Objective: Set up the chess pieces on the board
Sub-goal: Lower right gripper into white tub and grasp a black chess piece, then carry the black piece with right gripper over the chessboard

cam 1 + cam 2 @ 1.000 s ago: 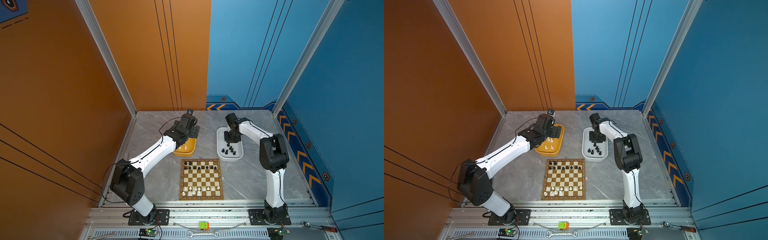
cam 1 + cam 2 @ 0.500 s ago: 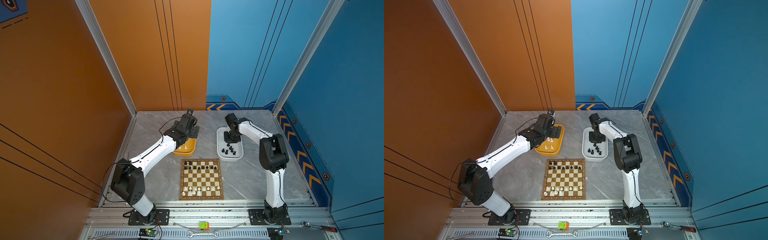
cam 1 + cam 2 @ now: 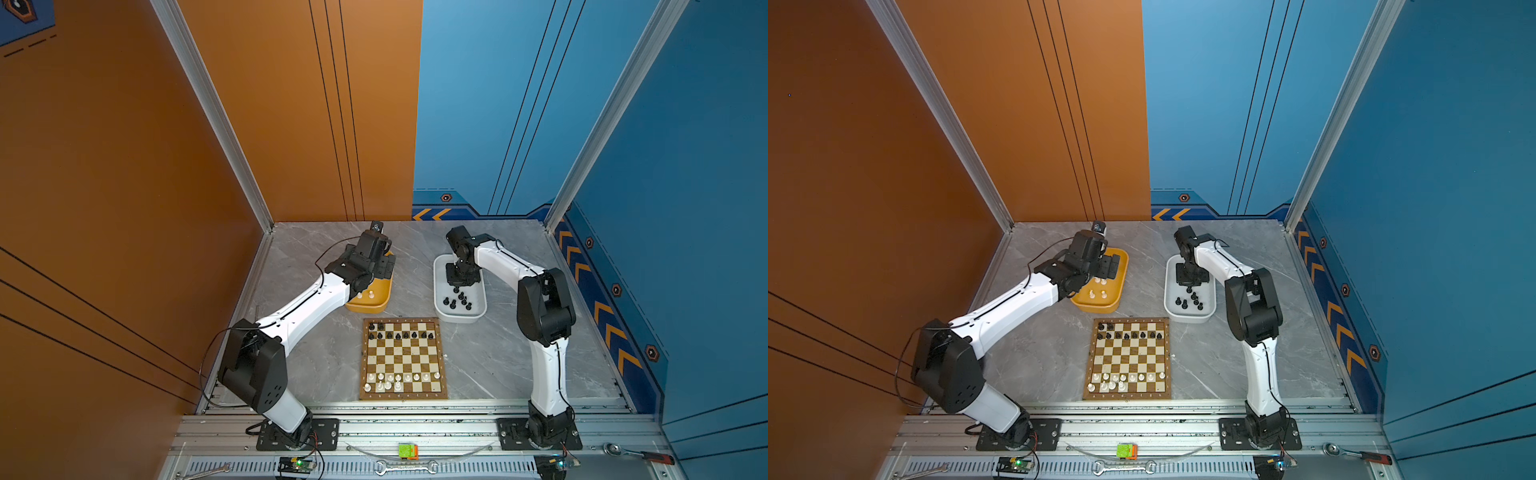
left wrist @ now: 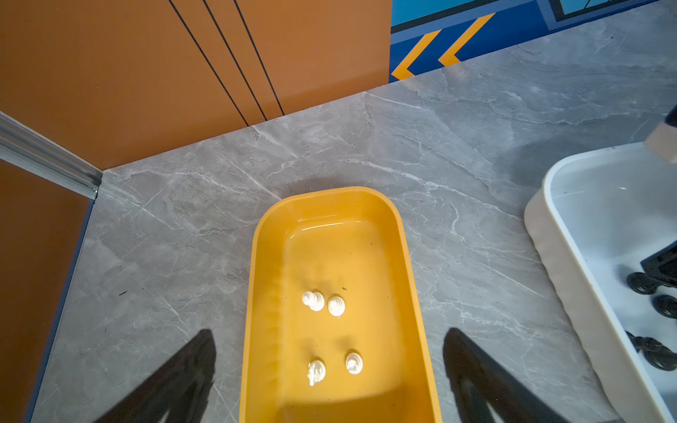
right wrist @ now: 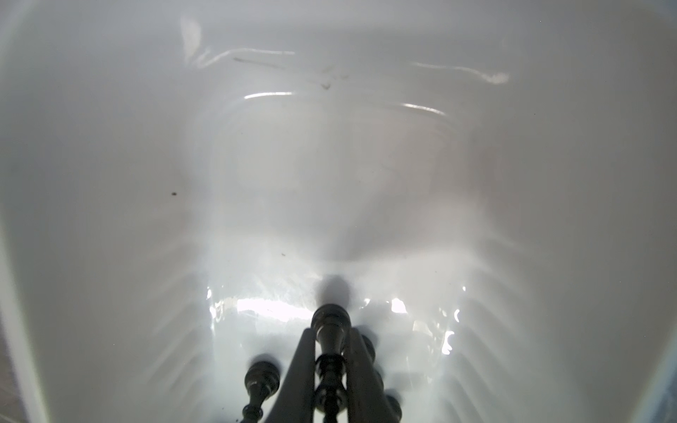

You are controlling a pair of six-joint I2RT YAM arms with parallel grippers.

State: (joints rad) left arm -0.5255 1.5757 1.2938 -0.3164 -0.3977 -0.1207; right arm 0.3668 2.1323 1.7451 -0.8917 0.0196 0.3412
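Observation:
The board (image 3: 403, 397) lies at the front middle in both top views. Black chess pieces (image 3: 398, 335) partly fill its far two rows, white ones (image 3: 399, 378) its near two rows. My left gripper (image 4: 329, 331) hangs open above the yellow tub (image 4: 329, 238), where several white pieces (image 4: 336, 305) stand. My right gripper (image 5: 330, 331) is down in the white tub (image 5: 329, 164), shut on a black piece (image 5: 330, 318). More black pieces (image 3: 457, 301) stand loose beside it in the white tub (image 3: 459, 319).
The orange wall stands close behind the yellow tub (image 3: 368, 307). Bare marble lies between the two tubs and on both sides of the board (image 3: 1127, 397). A wrench (image 3: 405, 468), a green block (image 3: 408, 451) and a ratchet (image 3: 638, 454) lie on the front rail.
My right gripper's jaws have shut on the black piece in the white tub. The left arm has hardly moved and stays open.

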